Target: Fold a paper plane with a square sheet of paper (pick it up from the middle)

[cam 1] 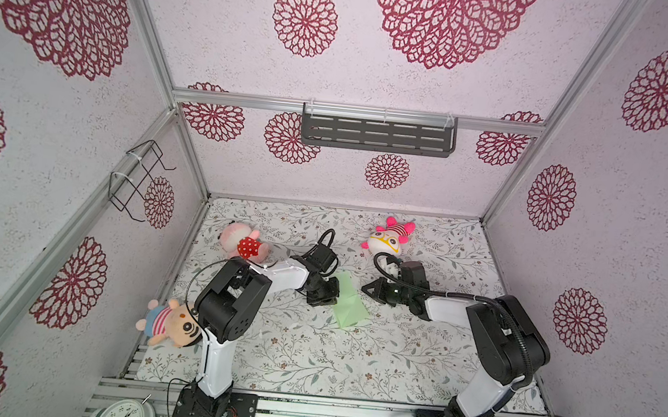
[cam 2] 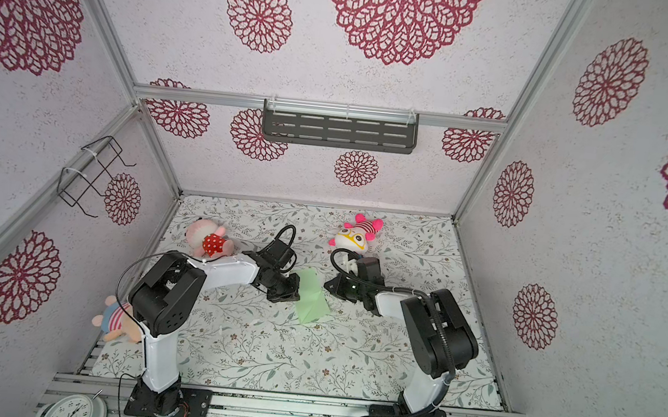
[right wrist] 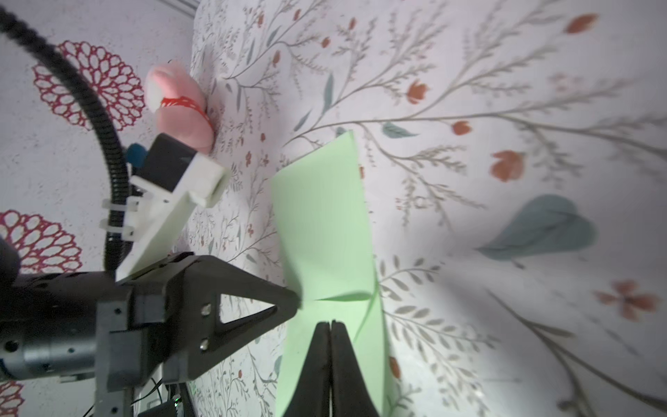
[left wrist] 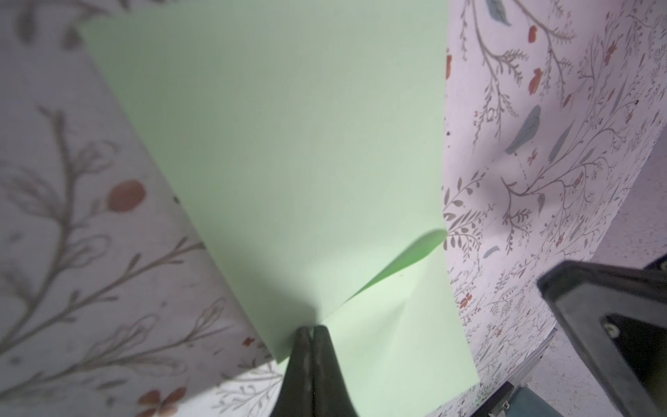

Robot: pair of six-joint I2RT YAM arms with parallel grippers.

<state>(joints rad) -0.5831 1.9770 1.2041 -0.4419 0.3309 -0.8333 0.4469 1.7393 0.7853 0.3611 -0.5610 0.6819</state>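
Observation:
The square sheet of paper (cam 1: 351,315) (cam 2: 312,310), pale mint green, lies mid-table folded into a narrow strip with a cross crease. No paper plane shape is in view. My left gripper (cam 1: 335,299) (cam 2: 297,294) is at the strip's left edge. In the left wrist view its jaws (left wrist: 311,328) are shut where the crease of the paper (left wrist: 288,144) runs in, and one flap gapes open. My right gripper (cam 1: 363,289) (right wrist: 330,323) is shut with nothing between its fingers, tips over the paper (right wrist: 321,224) by its right edge. I cannot tell if they touch it.
A pink plush in a red dotted dress (cam 1: 243,244) lies back left. A plush with yellow glasses (cam 1: 390,236) lies back right, and a striped-shirt plush (cam 1: 168,323) sits by the left arm's base. A dark shelf (cam 1: 377,134) and a wire rack (cam 1: 139,178) hang on the walls.

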